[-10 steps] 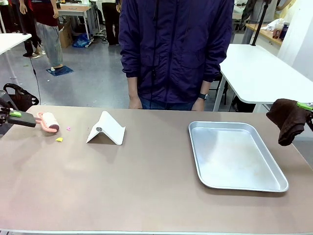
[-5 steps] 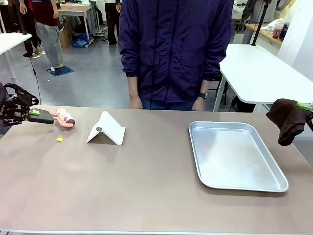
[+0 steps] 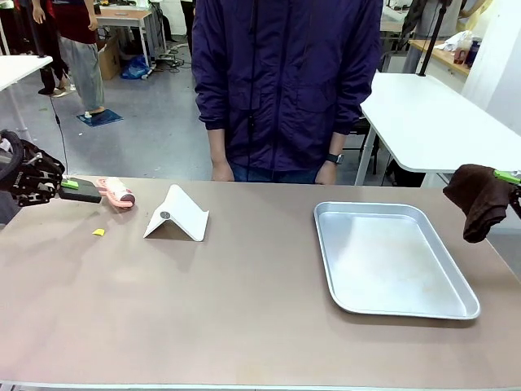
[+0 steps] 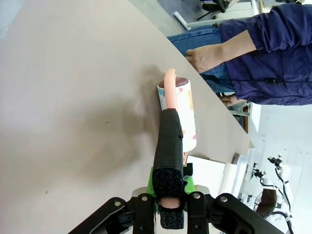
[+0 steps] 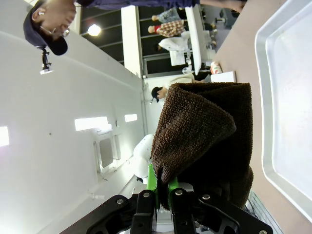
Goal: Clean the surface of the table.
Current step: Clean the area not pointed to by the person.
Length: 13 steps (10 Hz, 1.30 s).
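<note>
My left gripper (image 3: 73,187) was clamped on the black handle of a lint roller (image 3: 119,194). The roll sat low at the far left of the table (image 3: 244,309), and I couldn't tell whether it touched the top. A yellow scrap (image 3: 98,232) lay on the table just in front of it, with a white folded stand (image 3: 177,215) to its right. My right gripper (image 3: 509,177) was clenched on a brown cloth (image 3: 479,202) that hung above the table's right end, near the tray (image 3: 326,213). A person (image 3: 285,81) stood at the far side.
</note>
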Motion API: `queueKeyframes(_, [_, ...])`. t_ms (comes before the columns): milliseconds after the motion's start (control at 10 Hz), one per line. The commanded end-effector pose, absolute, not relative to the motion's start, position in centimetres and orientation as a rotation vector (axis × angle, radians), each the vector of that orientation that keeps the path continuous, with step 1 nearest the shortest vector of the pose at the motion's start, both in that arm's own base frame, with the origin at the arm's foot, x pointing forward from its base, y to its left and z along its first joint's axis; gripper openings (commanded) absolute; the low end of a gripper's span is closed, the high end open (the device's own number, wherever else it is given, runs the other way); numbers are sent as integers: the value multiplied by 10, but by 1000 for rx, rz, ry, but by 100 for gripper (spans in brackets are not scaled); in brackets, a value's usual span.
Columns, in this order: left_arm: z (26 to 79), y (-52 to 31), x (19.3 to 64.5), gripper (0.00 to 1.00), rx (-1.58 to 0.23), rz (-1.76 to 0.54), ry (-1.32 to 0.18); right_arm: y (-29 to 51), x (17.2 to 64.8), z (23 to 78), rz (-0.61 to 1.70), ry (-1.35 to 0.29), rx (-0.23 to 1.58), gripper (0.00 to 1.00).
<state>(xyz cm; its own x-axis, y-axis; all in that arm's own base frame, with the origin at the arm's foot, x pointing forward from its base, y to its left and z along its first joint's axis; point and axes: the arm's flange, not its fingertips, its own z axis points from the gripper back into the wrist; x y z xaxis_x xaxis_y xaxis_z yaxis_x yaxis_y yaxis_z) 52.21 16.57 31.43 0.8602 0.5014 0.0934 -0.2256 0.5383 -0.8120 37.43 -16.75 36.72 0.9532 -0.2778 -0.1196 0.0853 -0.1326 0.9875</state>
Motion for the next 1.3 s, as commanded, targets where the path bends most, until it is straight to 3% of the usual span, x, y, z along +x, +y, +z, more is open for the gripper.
queueKeyframes(0, [290,159,521,22,-853,442,-281,-164,371,374,-303,-156,1678,9])
queueKeyframes(600, [300,192,500,22,-848,485,-305,-164,371,374,-303,-156,1678,9])
queueKeyframes(1200, [368,209,448,22,-1038,404,-421,-164,371,374,-303,-156,1678,9])
